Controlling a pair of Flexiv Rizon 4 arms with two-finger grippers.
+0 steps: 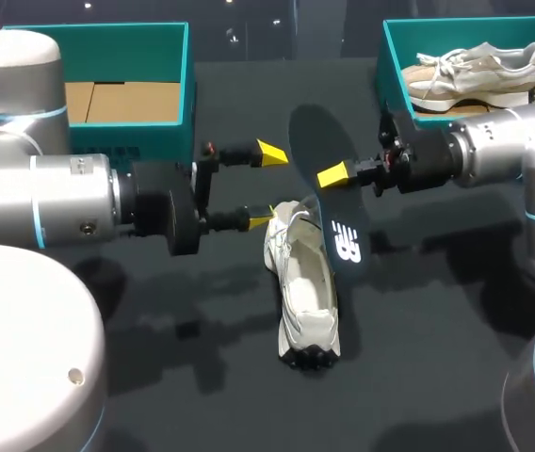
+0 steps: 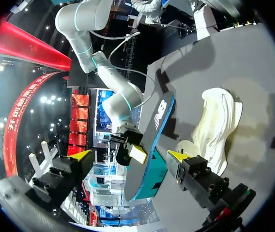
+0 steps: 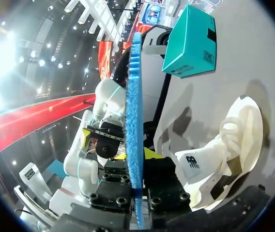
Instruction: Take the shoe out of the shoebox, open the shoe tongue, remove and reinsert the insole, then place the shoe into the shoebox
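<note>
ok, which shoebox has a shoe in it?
The right shoebox in the head view: a pale shoe lies inside. The left shoebox shows only bare cardboard.

Cloth shoe (image 1: 305, 292), matt table (image 1: 437, 358), and insole (image 3: 134, 96) with rough foam underside.

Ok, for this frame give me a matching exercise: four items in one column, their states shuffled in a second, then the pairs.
1. insole
2. shoe outside the boxes
3. left shoebox
4. right shoebox

A. holds a second shoe
B. gripped by the right end effector
C. lying on the table
D. no shoe visible inside

Pairs: 1-B, 2-C, 3-D, 4-A.
</note>
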